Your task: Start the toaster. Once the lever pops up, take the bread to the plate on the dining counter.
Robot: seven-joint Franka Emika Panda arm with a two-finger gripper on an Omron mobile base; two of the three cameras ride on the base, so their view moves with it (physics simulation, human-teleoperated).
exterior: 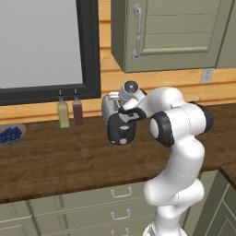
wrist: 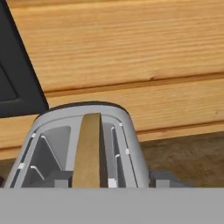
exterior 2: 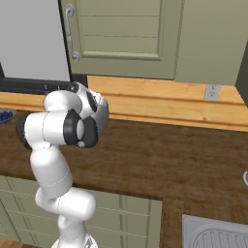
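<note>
Hand view, bottom centre: the bread [wrist: 89,151] stands on edge in a slot of the toaster [wrist: 127,144], its tan top edge rising above the silver rim, running away from the camera. The fingertips cannot be made out here, so whether the jaws are spread or already pinching the slice I cannot tell. Behind the toaster, a wood-plank wall fills the upper frame.

In the left base view the toaster [exterior: 115,122] sits mid-frame on the wall counter [exterior: 50,161], the hand directly over it, two bottles [exterior: 69,113] to its left.

The step looks like grasping the bread. To do it well, straddle the thin edge squarely, pads on the flat faces, then lift straight up, clear of the slot walls.
</note>
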